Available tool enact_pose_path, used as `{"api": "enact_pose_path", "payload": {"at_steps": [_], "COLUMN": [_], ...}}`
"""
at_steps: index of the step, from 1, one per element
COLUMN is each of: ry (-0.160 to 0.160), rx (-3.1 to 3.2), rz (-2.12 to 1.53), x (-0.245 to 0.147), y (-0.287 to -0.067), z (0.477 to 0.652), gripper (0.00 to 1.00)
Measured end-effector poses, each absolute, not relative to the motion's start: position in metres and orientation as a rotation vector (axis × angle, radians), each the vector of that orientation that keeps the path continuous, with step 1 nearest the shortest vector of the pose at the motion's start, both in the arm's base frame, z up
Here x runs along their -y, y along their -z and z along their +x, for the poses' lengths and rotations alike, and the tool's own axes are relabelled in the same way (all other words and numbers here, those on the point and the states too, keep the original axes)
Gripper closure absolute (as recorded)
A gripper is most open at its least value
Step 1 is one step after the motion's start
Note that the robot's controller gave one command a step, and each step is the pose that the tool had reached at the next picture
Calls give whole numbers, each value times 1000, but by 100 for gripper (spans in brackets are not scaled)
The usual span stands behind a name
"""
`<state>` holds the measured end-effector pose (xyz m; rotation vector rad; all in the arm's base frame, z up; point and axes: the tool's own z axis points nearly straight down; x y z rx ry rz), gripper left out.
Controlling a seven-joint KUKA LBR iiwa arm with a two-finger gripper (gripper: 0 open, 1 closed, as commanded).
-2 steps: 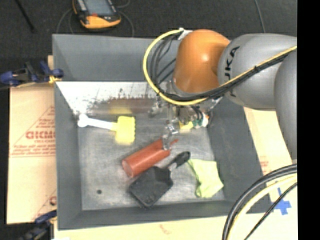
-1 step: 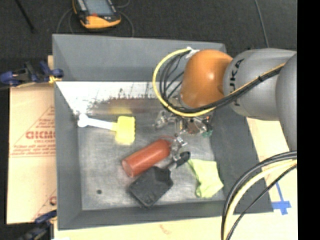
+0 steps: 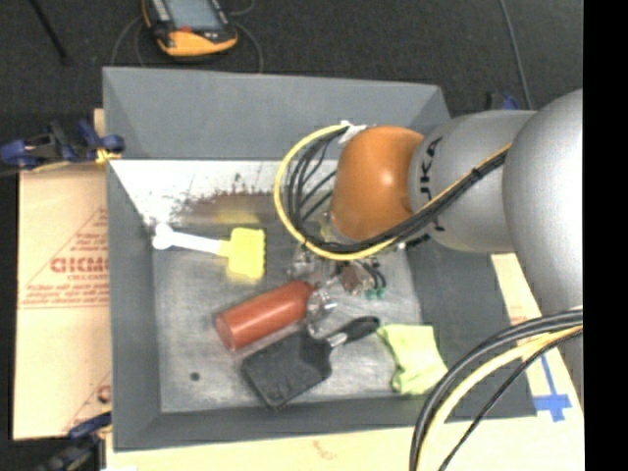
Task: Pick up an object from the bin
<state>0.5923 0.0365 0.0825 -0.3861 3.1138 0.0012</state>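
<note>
My gripper (image 3: pixel 324 300) hangs under the arm's orange cover, near the middle of the bin. It is at the right end of a red cylinder (image 3: pixel 263 315) that lies slanted on the bin floor. Just below it lies a black flat block (image 3: pixel 285 371), with a black handle (image 3: pixel 355 331) to the block's upper right. Whether the gripper touches the red cylinder I cannot tell.
A yellow brush head with a white handle (image 3: pixel 243 252) lies at the upper left of the bin floor. A yellow-green crumpled cloth (image 3: pixel 415 357) sits at the lower right. The arm and its cables cover the bin's right side.
</note>
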Motion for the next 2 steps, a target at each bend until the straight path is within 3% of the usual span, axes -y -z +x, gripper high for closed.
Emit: {"api": "enact_pose_path", "payload": {"at_steps": [1,2], "ry": [-1,2], "rx": [-3114,-3115], "rz": [-386,-371], "x": [-36,-28], "y": [-83,-224], "z": [592,593], "gripper": [100,100]}}
